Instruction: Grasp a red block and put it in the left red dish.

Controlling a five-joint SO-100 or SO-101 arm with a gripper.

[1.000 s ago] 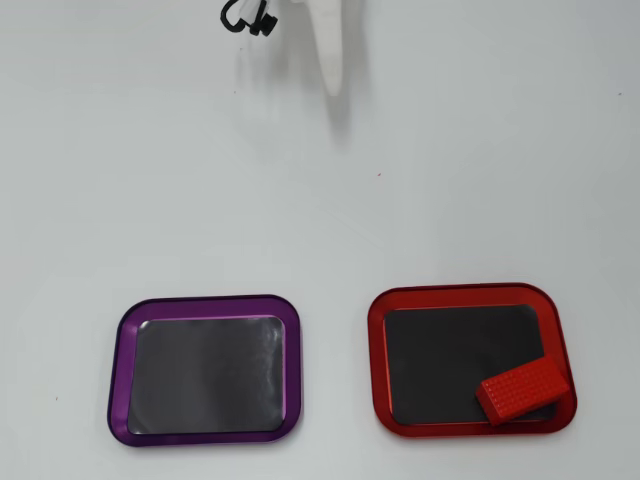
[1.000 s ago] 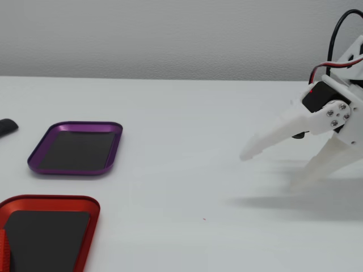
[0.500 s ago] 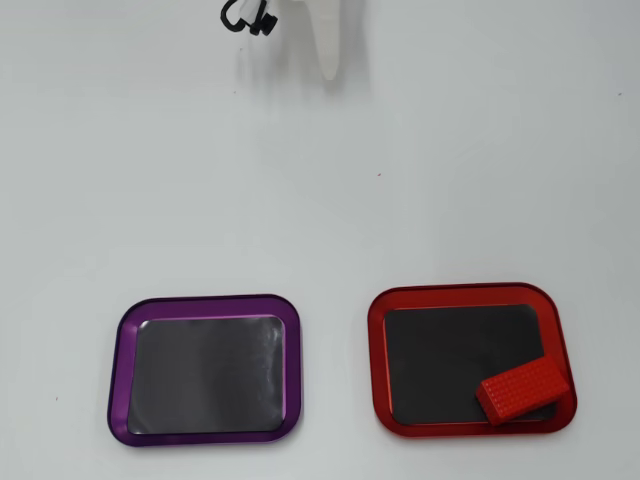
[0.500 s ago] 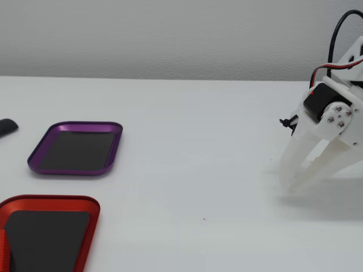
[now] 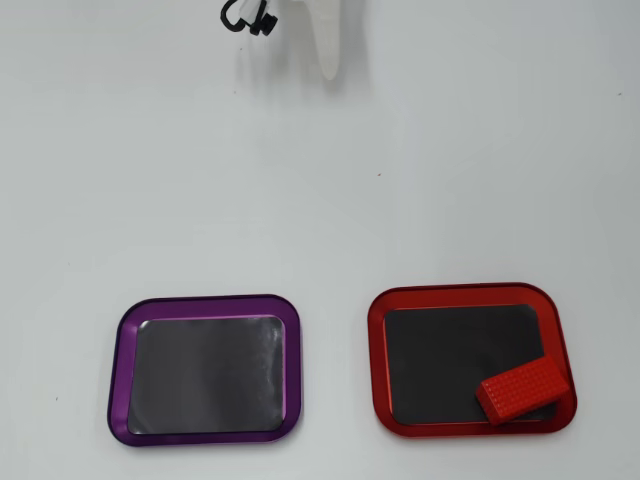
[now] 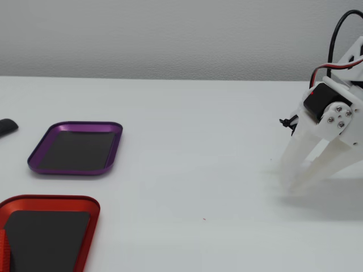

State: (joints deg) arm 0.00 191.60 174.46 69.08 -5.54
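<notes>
Overhead: block (image 5: 523, 389) lies in red dish's (image 5: 470, 295) lower-right corner, long axis slanting up-right; pincer (image 5: 329, 62) at top edge, well apart, block down-right of it. Fixed view: pincer (image 6: 290, 186) at right, tips together, empty, pointing at tabletop (image 6: 187, 141); dish lower left.

In the overhead view, the block (image 5: 523, 389) lies in the right dish's (image 5: 376, 350) lower-right corner; another tray (image 5: 118, 370) sits left of it.

White plastic claw (image 6: 289, 186), black servo, silver screws, red-black cables
</notes>
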